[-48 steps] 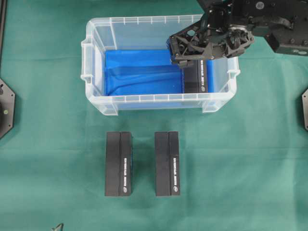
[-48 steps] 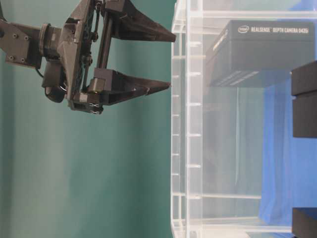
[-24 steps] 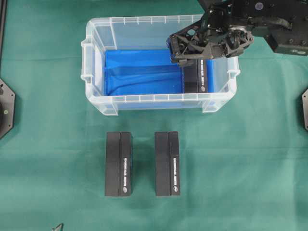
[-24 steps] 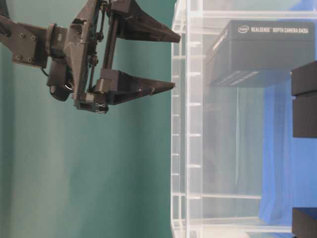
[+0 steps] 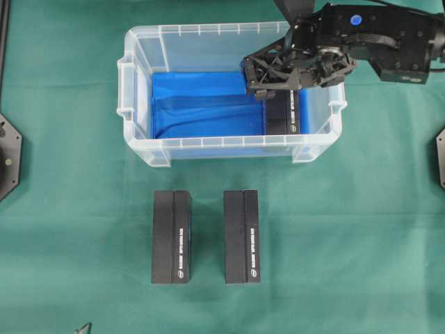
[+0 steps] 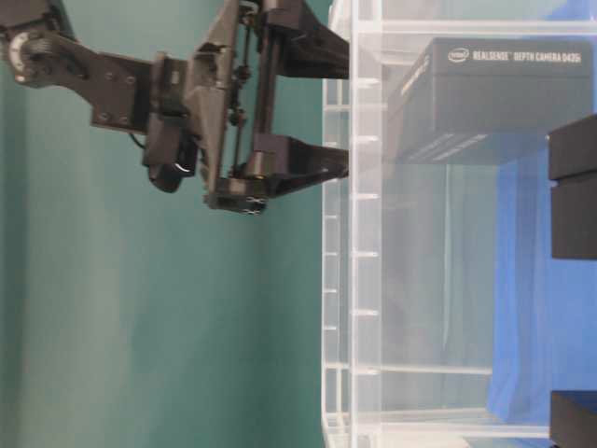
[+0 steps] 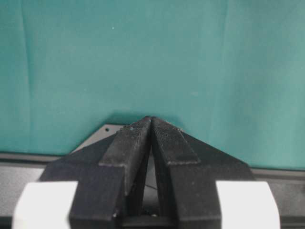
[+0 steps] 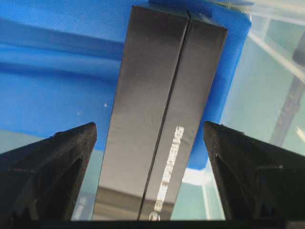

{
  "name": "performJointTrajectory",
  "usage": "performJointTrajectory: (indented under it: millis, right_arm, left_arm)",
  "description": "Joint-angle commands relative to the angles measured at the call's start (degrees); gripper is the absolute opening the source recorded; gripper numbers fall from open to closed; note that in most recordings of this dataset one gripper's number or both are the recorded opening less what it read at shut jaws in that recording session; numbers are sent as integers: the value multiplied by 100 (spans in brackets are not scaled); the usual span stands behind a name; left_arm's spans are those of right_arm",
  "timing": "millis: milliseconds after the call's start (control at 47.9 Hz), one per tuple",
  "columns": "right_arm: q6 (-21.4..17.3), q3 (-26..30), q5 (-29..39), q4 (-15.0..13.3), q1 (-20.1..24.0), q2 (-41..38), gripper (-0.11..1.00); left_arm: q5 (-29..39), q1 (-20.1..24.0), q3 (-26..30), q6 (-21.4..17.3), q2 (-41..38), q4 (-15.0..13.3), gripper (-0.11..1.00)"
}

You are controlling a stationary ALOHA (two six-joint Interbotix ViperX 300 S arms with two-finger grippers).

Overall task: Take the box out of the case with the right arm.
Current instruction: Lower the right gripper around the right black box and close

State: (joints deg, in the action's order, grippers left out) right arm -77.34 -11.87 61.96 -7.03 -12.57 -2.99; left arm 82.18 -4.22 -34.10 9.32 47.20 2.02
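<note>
The case point(image 5: 139, 83) is a clear tub with a blue sheet on its bottom, standing at the back of the green cloth. A black box point(image 5: 285, 115) lies inside it against its right wall. It also shows in the table-level view point(image 6: 485, 103) and in the right wrist view point(image 8: 162, 119). My right gripper point(image 5: 281, 78) is open and hangs over the box, with its fingertips at the level of the case's rim point(image 6: 340, 280). In the right wrist view the open gripper point(image 8: 148, 125) has one finger on each side of the box, touching nothing. My left gripper point(image 7: 151, 119) is shut and empty over bare cloth.
Two more black boxes point(image 5: 172, 236) point(image 5: 242, 236) lie side by side on the cloth in front of the case. Black base plates sit at the left edge point(image 5: 8, 156) and the right edge point(image 5: 439, 156).
My right gripper has come down toward the case, and its fingertips now reach the rim. It stays open. The box has not moved.
</note>
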Motion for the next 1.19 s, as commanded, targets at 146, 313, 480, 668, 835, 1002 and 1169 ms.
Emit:
performJointTrajectory:
  millis: [146, 313, 480, 668, 835, 1002, 1169]
  right_arm:
    - [-9, -167, -308, 35, -53, -132, 90]
    - [-9, -264, -624, 202, -44, -334, 90]
    - [-9, -272, -659, 237, -35, -387, 90]
    - [-26, -272, -580, 264, -35, -396, 90]
    - [-70, -255, -466, 308, -35, -396, 90]
    - [-149, -176, -387, 316, -35, -431, 79]
    - [-272, -18, -360, 272, 0, -492, 65]
  left_arm:
    - [-26, 9, 141, 9, -70, 0, 2]
    - [-26, 9, 149, 9, -79, 0, 2]
    - [-35, 18, 149, 9, -79, 9, 2]
    - [-26, 9, 149, 9, -79, 9, 2]
    - [-35, 9, 149, 0, -79, 9, 2]
    - [-26, 18, 149, 0, -70, 9, 2]
    - [-26, 9, 149, 9, -62, 9, 2]
